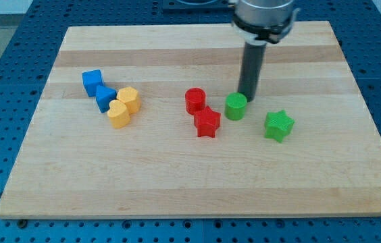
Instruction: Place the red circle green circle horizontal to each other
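Observation:
The red circle (pixel 194 100) stands near the board's middle, touching the red star (pixel 207 123) below and to its right. The green circle (pixel 236 106) stands to the right of the red circle, a little lower, with a small gap between them. My tip (pixel 248 98) is right against the green circle's upper right side. The rod rises straight up from there.
A green star (pixel 278 125) lies to the right of the green circle. At the left are a blue cube (pixel 92 82), another blue block (pixel 105 98), a yellow hexagon (pixel 129 99) and a yellow heart (pixel 117 114), clustered together. The wooden board (pixel 190 182) lies on a blue perforated table.

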Tool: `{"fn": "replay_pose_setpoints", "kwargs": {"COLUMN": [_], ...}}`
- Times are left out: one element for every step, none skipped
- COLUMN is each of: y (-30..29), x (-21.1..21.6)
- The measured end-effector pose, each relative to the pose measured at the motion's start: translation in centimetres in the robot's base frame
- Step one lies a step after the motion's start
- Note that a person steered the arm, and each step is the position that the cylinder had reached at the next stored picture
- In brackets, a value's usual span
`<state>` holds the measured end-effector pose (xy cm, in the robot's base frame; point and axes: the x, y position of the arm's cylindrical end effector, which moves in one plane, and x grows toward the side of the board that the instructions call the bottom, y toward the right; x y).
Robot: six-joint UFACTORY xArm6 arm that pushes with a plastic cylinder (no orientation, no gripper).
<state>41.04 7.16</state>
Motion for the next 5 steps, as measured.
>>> {"fn": "replay_pose_setpoints", "kwargs": {"y": [-3.7, -7.3, -7.9, -9.3, -12.0], "x": [0.0, 0.0, -0.5, -0.9, -0.9]}}
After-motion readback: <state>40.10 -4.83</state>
